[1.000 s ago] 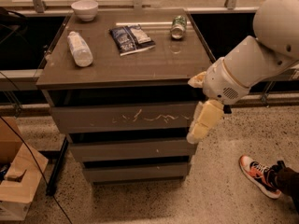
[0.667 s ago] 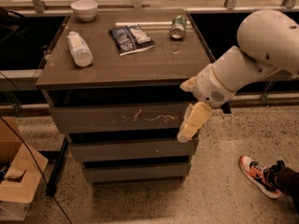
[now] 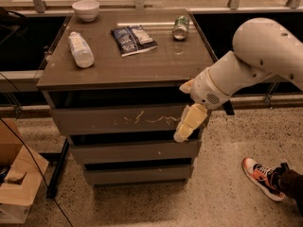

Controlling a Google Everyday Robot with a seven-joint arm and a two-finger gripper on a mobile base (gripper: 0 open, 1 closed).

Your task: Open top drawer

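1. The top drawer (image 3: 118,120) is shut. It sits right under the desk (image 3: 142,67) top and has white scratches on its front.
2. Your end effector (image 3: 187,117) hangs in front of the drawer's right end, near its bottom edge. It is open.
3. There is no handle. I think you should catch the edge by the dark gap and pull straight out, slowly.
4. What is inside the drawer is hidden.
5. On the desk, the white bowl (image 3: 85,8) looks empty. A bottle (image 3: 80,49) and a can (image 3: 181,27) lie on their sides.
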